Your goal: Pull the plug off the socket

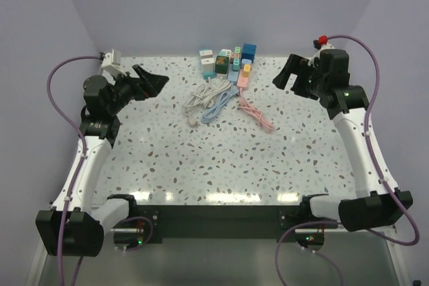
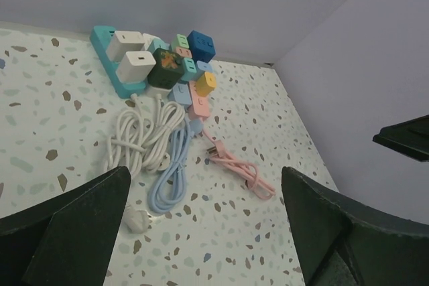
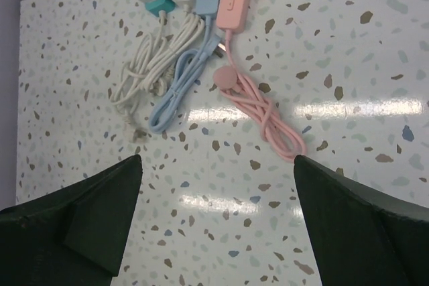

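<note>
My left gripper point(image 1: 151, 84) and right gripper point(image 1: 287, 75) both hang spread open, holding nothing; the plugs point(image 1: 222, 65) sit in the power strips point(image 1: 242, 79) by the back wall, between the two arms, strips running front-to-back, neither arm clearly nearer

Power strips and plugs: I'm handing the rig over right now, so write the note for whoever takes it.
Left gripper: open, empty, raised on the left.
Right gripper: open, empty, raised on the right.
Power strips lie side by side at the far middle of the table, with the plugs seated in them and the coiled cords in front.
Done: nothing; no plug is out.
Left: pick a plug, steady its strip, pull it free.
</note>
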Motion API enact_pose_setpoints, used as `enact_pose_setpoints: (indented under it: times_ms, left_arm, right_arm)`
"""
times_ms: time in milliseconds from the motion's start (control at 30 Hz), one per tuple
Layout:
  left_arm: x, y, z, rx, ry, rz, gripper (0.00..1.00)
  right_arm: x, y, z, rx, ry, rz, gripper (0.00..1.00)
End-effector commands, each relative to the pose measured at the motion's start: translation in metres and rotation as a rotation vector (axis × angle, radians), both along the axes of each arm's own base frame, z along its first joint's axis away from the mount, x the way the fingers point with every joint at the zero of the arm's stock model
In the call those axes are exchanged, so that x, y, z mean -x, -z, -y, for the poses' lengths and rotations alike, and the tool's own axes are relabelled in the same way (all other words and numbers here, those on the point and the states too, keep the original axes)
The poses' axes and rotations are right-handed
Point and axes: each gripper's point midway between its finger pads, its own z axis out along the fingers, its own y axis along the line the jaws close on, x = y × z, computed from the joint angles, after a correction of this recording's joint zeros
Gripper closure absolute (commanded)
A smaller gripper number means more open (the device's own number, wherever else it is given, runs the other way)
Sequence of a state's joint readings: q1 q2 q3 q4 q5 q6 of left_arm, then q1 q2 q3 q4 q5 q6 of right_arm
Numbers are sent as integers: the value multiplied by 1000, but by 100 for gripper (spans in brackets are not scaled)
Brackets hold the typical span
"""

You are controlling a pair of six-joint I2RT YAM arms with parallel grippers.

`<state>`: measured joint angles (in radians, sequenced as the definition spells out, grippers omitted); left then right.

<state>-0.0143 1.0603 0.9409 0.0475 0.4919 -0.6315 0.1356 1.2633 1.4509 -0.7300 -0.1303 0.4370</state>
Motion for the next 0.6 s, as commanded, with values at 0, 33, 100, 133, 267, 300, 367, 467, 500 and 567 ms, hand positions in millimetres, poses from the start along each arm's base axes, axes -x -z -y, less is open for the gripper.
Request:
enact_pose_setpoints:
  times_ms: [0, 33, 100, 133, 267, 300, 367, 467, 500, 567]
  left_arm:
    - [8, -17, 1, -25, 26, 34, 0]
    - [9, -16, 1, -30, 25, 36, 0]
    - [12, -3, 0, -31, 23, -17, 0]
    - [15, 0, 0, -32, 22, -22, 0]
    - [23, 14, -2, -41, 9, -54, 0]
    - [23, 19, -5, -46, -11, -70, 0]
    - [27, 27, -7, -61, -16, -98, 0]
    - [32, 35, -9, -65, -29, -114, 0]
    - [34, 38, -9, -61, -30, -120, 0]
    - [38, 42, -9, -49, -38, -125, 0]
  right_arm:
    - [-13, 15, -3, 15, -5, -47, 1]
    - [-19, 17, -6, 25, -9, -56, 1]
    - [-35, 50, -12, 131, 4, -149, 1]
    - [-42, 47, -18, 152, -4, -147, 1]
    - [-72, 74, -35, 266, 35, -179, 1]
    - [-78, 78, -40, 273, 39, -173, 1]
    - [-99, 94, -48, 290, 39, -177, 1]
    - [-128, 109, -64, 323, 27, -178, 1]
    - [-135, 114, -69, 335, 28, -172, 1]
    - [-158, 129, -75, 346, 48, -161, 1]
